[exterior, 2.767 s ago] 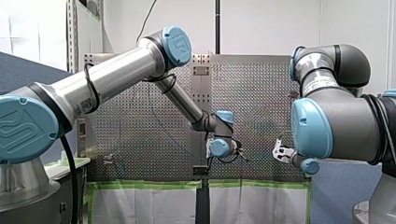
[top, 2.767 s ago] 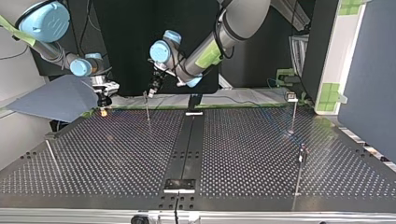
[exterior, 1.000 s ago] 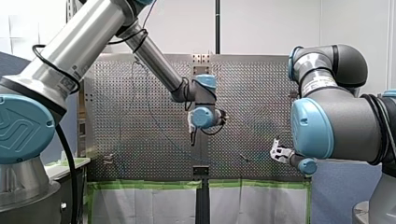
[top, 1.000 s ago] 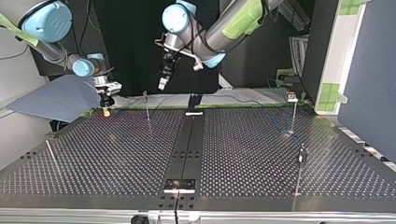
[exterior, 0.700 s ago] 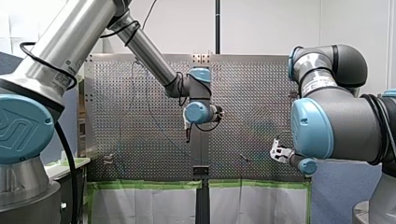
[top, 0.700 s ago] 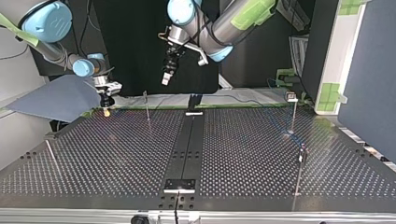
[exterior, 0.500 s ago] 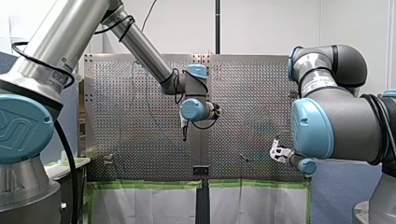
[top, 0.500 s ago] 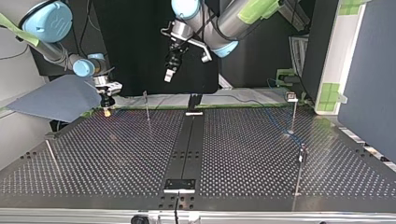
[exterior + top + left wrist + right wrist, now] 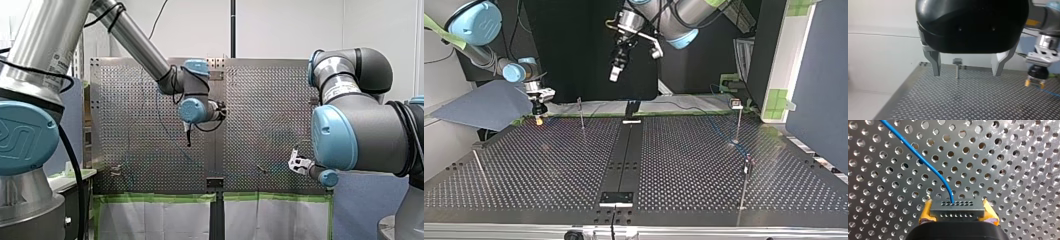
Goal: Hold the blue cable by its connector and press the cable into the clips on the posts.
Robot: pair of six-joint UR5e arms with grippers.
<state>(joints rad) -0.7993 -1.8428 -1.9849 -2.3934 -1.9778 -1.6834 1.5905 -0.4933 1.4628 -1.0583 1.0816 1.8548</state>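
one connector [image 9: 957, 208] in right pincer [image 9: 957, 216], cable [image 9: 923, 161] ahead

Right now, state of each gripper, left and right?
My left gripper: open, holding nothing.
My right gripper: closed on the connector of the blue cable.

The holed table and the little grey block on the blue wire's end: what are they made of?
The table looks like bare metal: silvery, with bright glints around its holes. The connector is dull grey with rows of tiny holes; moulded plastic or metal, I cannot tell which.
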